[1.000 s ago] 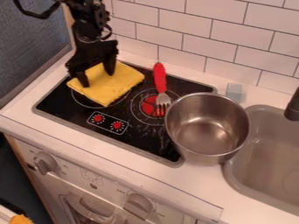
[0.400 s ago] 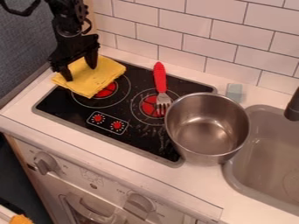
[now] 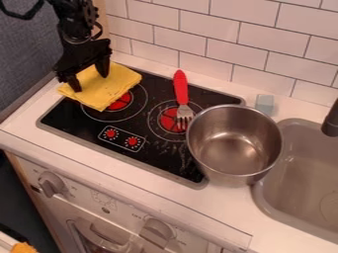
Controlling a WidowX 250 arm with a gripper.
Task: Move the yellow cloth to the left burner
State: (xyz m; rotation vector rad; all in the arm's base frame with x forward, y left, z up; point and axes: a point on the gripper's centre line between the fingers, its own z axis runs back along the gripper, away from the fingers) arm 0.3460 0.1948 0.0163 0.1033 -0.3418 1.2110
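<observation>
One gripper point(image 3: 90, 83), its two fingers spread apart, stands on one yellow cloth point(image 3: 109, 92) overhanging the stove's point(image 3: 161, 154) left edge, partly over one of its two burners, with one fork point(image 3: 182, 94) across its right burner and one pot point(image 3: 234, 148) at its right edge.

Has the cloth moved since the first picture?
Yes, toward the view's upper left: the cloth hid the red centre of the left burner then, and now part of that red centre shows beside its edge.
</observation>
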